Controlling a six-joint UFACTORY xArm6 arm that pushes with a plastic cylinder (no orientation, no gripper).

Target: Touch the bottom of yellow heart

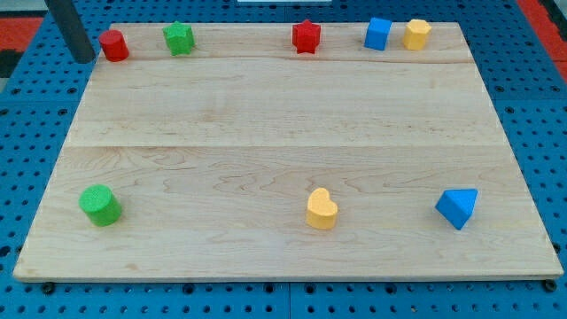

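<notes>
The yellow heart [322,209] lies on the wooden board [283,115] near the view's bottom, right of centre. My tip [86,58] is at the view's top left, at the board's corner, just left of the red cylinder [113,44]. It is far from the yellow heart, up and to the left of it, and touches no block that I can tell.
A green star-like block [178,38], a red star [306,37], a blue cube [378,34] and a yellow hexagon [416,35] line the top edge. A green cylinder [100,206] sits bottom left, a blue triangle [457,208] bottom right.
</notes>
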